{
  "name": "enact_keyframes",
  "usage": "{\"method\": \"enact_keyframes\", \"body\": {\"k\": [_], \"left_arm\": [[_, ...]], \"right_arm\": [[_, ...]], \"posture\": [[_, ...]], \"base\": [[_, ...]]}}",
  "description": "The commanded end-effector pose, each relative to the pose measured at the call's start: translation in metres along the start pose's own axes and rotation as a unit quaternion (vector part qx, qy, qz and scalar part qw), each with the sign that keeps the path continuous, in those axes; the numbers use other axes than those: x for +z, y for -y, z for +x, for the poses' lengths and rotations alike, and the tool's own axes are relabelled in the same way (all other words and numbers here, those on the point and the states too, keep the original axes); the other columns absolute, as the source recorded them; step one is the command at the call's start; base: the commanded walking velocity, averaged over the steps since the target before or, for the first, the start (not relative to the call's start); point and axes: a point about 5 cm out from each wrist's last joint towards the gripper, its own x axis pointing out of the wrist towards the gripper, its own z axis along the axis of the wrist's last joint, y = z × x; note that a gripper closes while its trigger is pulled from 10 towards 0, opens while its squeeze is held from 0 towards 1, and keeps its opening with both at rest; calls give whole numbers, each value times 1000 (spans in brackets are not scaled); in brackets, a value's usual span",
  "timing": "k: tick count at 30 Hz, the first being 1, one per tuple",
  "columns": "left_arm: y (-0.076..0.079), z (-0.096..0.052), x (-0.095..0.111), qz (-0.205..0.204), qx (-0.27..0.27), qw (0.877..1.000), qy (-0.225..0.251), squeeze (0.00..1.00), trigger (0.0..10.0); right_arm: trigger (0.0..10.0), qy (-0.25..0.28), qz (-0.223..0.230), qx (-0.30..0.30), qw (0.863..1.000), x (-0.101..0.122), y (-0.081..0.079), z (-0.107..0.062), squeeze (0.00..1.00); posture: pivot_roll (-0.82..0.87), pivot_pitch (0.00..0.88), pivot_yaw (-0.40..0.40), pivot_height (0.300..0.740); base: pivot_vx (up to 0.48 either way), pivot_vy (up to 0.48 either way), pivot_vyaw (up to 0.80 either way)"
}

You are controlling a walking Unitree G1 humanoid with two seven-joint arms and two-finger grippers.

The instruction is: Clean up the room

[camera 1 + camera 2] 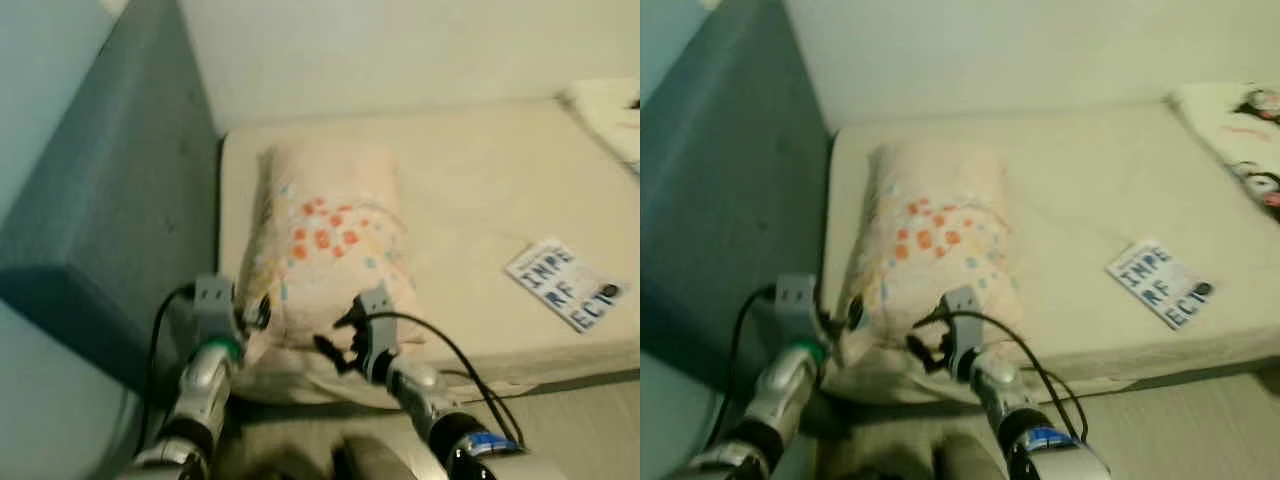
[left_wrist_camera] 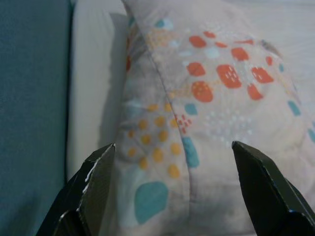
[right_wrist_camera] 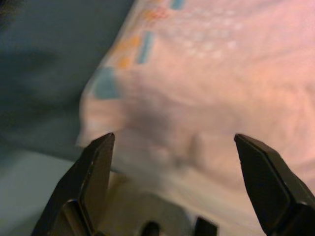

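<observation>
My left pincer (image 1: pixel 250 318) and right pincer (image 1: pixel 335 350) both stand spread wide, gripping nothing, one at each near corner of the pillow (image 1: pixel 325 255), which I judge lets me take it from both ends at once. The pillow, pale with orange, yellow and teal patches, lies crosswise on the bed (image 1: pixel 470 190), pushed against the teal headboard (image 1: pixel 120 190) side. Well apart from the pillow toward the bed's foot lies a white book (image 1: pixel 565 283); its blue letters read roughly "IMPERFECT".
</observation>
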Motion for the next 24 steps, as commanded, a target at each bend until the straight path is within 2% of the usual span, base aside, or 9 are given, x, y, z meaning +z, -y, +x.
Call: {"method": "enact_keyframes", "body": {"k": [1,5,6,9,13,24], "left_arm": [[-6,-3,-2,1,1,1000,-1,0,10000],[-1,-3,-2,17,-23,1000,-1,0,10000],[3,-3,-4,32,-39,999,-5,0,10000],[6,-4,-5,41,-50,998,-7,0,10000],[14,-5,-7,29,-67,997,-8,0,10000],[16,-6,-7,31,-86,996,-8,0,10000]], "right_arm": [[10000,-11,6,2,1000,-6,-6,1,0],[10000,-12,6,-4,1000,-6,-3,0,0],[10000,-12,7,-7,1000,-7,-3,0,0],[10000,-13,8,-8,1000,-7,-2,0,0],[10000,-15,11,-15,1000,-8,-1,-1,0],[10000,-32,3,-31,999,-12,2,-2,0]], "posture": [[-141,14,65,695],[-139,16,65,695],[-139,16,65,695],[-139,16,65,695],[-137,23,69,695],[-136,26,71,695]], "base": [[0,0,0],[0,0,0],[0,-480,0],[0,-320,0],[0,0,0],[0,0,-774]]}}
